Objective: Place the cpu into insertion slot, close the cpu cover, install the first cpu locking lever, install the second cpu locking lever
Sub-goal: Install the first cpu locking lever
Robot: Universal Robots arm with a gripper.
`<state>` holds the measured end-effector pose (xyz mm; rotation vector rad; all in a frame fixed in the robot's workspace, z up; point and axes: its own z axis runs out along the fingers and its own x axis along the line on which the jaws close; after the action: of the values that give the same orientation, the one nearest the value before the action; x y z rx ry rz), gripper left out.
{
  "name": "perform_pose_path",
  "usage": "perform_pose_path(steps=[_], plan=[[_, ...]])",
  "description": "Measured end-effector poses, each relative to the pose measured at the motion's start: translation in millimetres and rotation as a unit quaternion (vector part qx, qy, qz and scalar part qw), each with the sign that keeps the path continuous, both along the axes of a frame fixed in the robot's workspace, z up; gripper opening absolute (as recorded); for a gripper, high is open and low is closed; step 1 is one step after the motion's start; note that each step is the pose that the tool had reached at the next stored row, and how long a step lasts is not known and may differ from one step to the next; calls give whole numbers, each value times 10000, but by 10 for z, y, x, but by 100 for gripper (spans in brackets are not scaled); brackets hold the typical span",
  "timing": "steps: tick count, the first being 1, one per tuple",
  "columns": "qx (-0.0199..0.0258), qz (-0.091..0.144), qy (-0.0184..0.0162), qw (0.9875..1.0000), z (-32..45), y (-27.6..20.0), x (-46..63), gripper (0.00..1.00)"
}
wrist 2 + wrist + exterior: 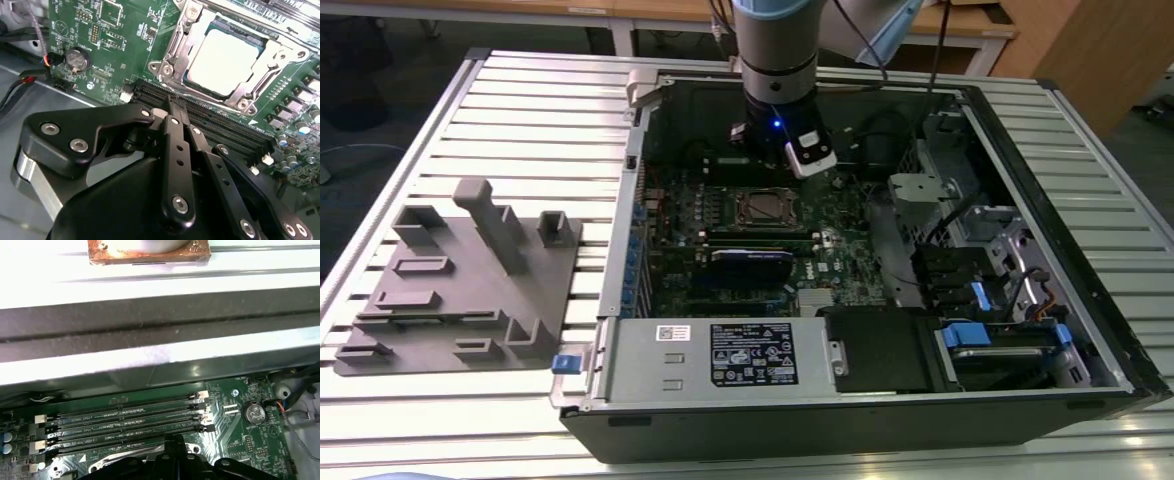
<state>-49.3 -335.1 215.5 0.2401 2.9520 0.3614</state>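
Item: gripper (172, 106). Clenched, nothing between the fingers as I read it. The tips hang just beside the insertion slot (762, 209), over the memory slots (130, 422).
Item: cpu (225, 57). Seated in that slot.
Item: cpu cover (272, 52). Lying down around the chip.
Item: locking levers (202, 96). From this angle I cannot tell whether either is hooked.
Risk, my judgement: an unhooked lever could spring up, and a low sweep beside the slot could snag the memory-slot clips.

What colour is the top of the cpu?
Pale silver-grey; the cpu shows best in the second wrist view.
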Motion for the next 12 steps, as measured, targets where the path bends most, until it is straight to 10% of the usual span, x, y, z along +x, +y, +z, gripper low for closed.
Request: perform_pose_path(steps=[4,12], plan=[[-6,1,8,10000,0,0,0,11],[-316,-2,413,9986,-10,15,4,11]])
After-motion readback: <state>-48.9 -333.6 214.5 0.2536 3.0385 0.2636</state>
